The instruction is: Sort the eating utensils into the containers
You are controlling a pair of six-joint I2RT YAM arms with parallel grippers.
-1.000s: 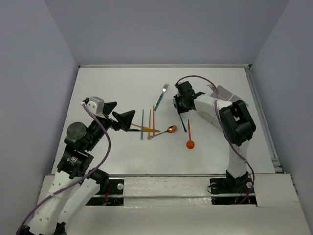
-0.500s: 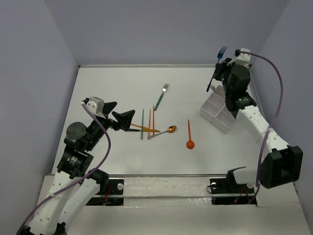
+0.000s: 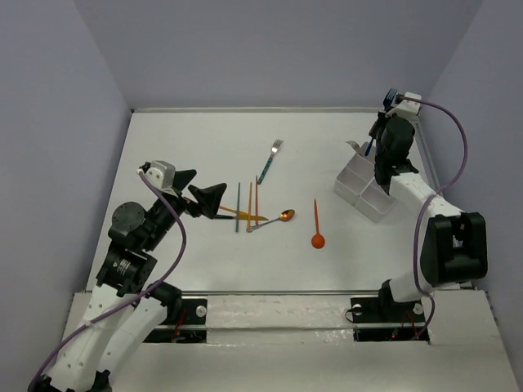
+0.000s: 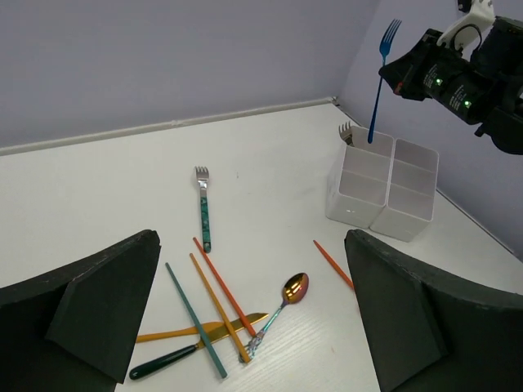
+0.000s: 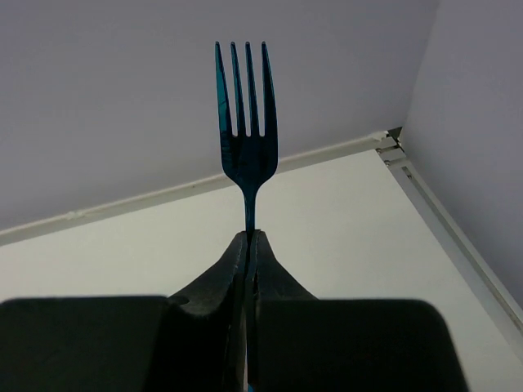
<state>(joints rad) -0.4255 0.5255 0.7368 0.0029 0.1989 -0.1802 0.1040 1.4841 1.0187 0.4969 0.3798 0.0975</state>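
Right end effector [image 5: 248,238] around blue fork [image 5: 246,155]

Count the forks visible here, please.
3. The right end effector holds a blue fork upright over the white box; a silver fork stands in one far compartment; a teal-handled fork lies on the table. More could hide inside the box.

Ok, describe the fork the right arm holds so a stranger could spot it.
On the table's right stands a white four-compartment plastic box. Above it the right gripper pinches a slim blue fork upright, tines up. Unlike the silver fork inside the box, it is blue throughout.
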